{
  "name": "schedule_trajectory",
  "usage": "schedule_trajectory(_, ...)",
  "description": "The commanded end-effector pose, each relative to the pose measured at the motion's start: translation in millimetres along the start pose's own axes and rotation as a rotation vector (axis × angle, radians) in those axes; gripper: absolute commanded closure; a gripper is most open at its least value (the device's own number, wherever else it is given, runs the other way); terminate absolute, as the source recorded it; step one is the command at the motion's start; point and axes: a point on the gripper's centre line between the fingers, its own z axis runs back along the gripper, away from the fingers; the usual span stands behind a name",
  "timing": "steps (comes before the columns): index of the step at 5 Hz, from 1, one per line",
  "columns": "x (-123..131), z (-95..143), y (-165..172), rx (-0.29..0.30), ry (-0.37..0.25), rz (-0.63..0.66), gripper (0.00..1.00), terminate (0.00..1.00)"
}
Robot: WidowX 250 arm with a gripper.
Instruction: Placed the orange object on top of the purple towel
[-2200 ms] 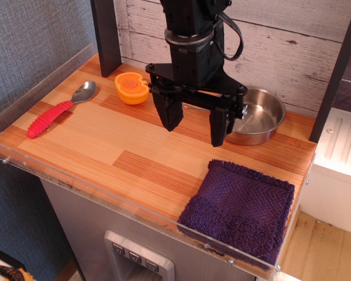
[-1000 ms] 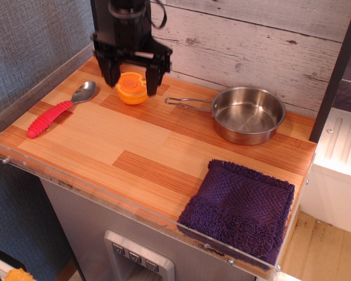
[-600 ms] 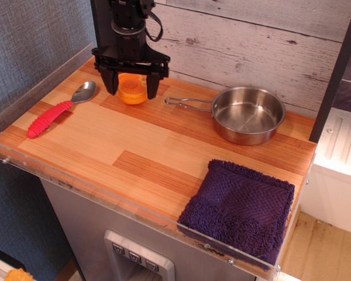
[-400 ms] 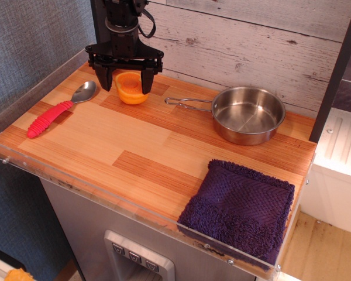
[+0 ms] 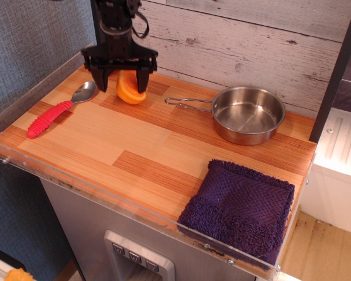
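Now, observation.image view:
Gripper [image 5: 120,84]: black fingers are standing wide apart around the orange half-fruit toy [image 5: 128,91], not squeezing it.
Fruit: sitting at the back left, near the spoon [image 5: 57,109].
Purple towel [image 5: 241,207]: lying at the front right, well apart.
Pan [image 5: 245,115]: sitting near the wall.

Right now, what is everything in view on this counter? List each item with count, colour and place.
orange object: one, orange, back left of the counter, between the hand's fingers, seemingly tilted.
spoon: one, red handle and silver bowl, left side, beside the orange object.
pan: one, silver metal, back right, handle pointing left.
purple towel: one, dark purple, front right corner, nothing on it.
counter: one, striped wood, clear plastic rim at the front edge.
hand: one, black, fingers open and straddling the orange object.
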Motion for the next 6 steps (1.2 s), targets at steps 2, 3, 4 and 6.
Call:
schedule_trajectory(2, -1, -2, 6, -0.028, -0.006, -0.001, 1.00, 0.00)
schedule_trajectory(3, -4, 22, 4, -0.040, -0.060, -0.014, 1.00, 0.00)
schedule_trajectory(4, -12, 75, -11, -0.054, -0.169, -0.088, 1.00, 0.00)
schedule_trajectory(6, -81, 129, -70, -0.187, -0.132, -0.432, 1.00, 0.00)
